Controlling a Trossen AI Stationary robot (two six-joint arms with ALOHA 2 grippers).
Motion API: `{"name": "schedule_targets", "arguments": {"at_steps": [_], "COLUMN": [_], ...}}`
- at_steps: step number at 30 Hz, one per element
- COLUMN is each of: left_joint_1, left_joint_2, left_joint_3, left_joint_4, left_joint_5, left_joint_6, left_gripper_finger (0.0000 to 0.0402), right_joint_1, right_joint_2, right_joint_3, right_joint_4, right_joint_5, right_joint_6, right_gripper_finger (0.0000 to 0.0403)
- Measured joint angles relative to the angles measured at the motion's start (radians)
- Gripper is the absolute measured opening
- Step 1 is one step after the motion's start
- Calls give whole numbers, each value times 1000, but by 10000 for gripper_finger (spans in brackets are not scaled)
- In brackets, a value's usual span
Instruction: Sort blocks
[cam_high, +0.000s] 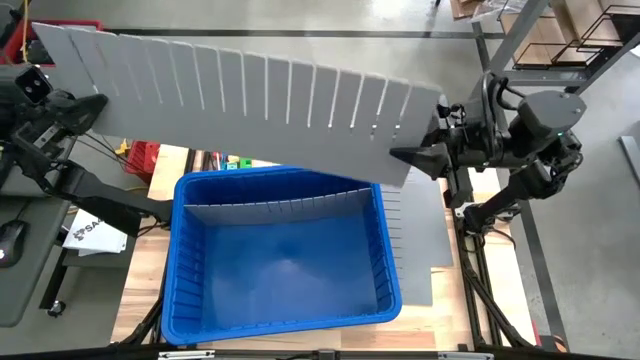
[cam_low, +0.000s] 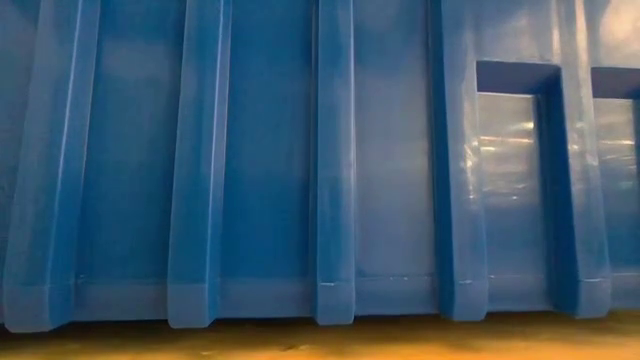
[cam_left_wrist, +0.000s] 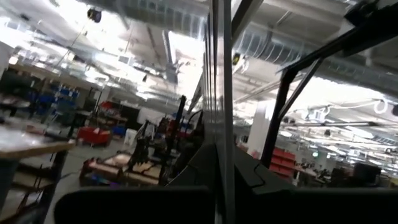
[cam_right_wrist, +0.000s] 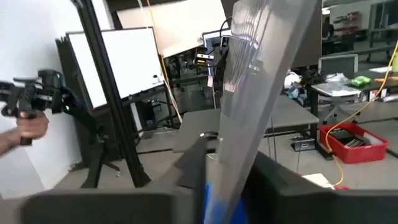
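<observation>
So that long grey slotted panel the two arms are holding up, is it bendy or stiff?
Probably fairly stiff: the panel spans from the left gripper to the right gripper without visible sag above the bin. It looks thin edge-on, so likely light for its length. Its many slots may let it flex or twist if held at one end.

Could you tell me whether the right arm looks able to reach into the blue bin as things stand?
Probably not yet: the right tool and left tool hold the long grey divider panel between them, above the blue bin.
</observation>
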Motion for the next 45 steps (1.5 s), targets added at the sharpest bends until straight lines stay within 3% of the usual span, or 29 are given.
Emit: {"name": "schedule_targets", "arguments": {"at_steps": [2,6,17,24,35,42,45], "left_joint_1": [0,0,0,1,1,-19,-75], "left_joint_2": [9,22,44,77,115,176,210], "left_joint_3": [1,3,-1,1,-1,1,1], "left_joint_4": [-22,-71,-429,-646,-701,-710,-738], "left_joint_5": [-13,-2,80,120,262,441,462], "left_joint_6": [-10,-72,-291,-330,-371,-393,-382], "left_gripper_finger": [0,1,26,13,2,1,1], "right_joint_1": [0,0,0,0,83,147,170], "right_joint_2": [-1,-3,-21,-35,12,80,113], "right_joint_3": [0,0,1,-1,-1,3,0], "right_joint_4": [-16,-89,-249,-303,-565,-605,-623], "right_joint_5": [-19,-31,-95,-110,-144,-149,-148], "right_joint_6": [-38,-44,-13,28,176,240,271], "right_gripper_finger": [14,4,1,1,0,0,0]}}
